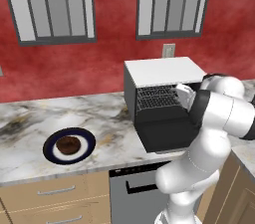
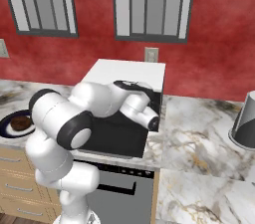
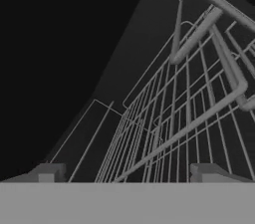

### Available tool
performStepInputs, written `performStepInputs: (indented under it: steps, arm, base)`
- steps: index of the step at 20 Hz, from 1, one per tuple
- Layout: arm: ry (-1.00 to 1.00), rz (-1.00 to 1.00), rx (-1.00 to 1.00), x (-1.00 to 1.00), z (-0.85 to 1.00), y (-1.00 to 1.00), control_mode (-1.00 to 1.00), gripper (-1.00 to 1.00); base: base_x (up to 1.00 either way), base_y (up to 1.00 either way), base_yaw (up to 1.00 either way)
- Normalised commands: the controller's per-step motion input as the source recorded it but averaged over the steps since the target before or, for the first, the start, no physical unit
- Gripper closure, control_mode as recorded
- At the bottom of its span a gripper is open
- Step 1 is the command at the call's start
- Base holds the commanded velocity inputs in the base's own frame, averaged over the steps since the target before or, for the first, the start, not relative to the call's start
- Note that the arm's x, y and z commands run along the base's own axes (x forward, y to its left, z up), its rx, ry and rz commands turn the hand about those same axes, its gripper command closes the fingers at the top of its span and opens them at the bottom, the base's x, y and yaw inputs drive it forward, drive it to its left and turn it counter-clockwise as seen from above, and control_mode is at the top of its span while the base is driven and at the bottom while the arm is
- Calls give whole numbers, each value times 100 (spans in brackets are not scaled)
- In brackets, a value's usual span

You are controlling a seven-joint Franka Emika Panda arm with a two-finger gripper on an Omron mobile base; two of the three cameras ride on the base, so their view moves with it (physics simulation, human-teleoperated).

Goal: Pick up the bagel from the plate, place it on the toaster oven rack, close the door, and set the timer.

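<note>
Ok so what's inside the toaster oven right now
The toaster oven has its door down, showing the wire rack with nothing on its visible part. The open gripper reaches inside, and the arm covers the cavity's right side. The bagel sits on the plate.

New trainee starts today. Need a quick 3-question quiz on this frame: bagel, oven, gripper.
1. True or false: the bagel lies on the plate.
2. The toaster oven door is: A) shut B) folded down open C) missing.
3. What does the hand view show just past the gripper fingertips?

Key:
1. True; it is not on the rack yet.
2. B.
3. The wire rack inside the dark cavity; the jaws stand open, holding nothing.
</note>
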Motion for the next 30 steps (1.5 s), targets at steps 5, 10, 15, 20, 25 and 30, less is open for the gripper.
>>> performStepInputs:
  steps: [5, 10, 15, 20, 25, 30]
  arm:
    - [-1, 0, 0, 10, -32, 0, -100, -100]
    - [-7, 0, -2, 14, -26, 0, -100, -100]
    - [-12, 0, 0, 23, 0, 0, -100, -100]
    - [-8, 0, 0, 25, 0, 0, -100, -100]
    - [0, 0, 0, 40, 0, 1, -100, 100]
    - [0, 0, -1, 27, 0, 12, -100, 100]
  base:
    - [0, 0, 0]
    - [0, 0, 0]
    - [0, 0, 0]
    - [0, 0, 0]
    - [0, 0, 0]
    - [0, 0, 0]
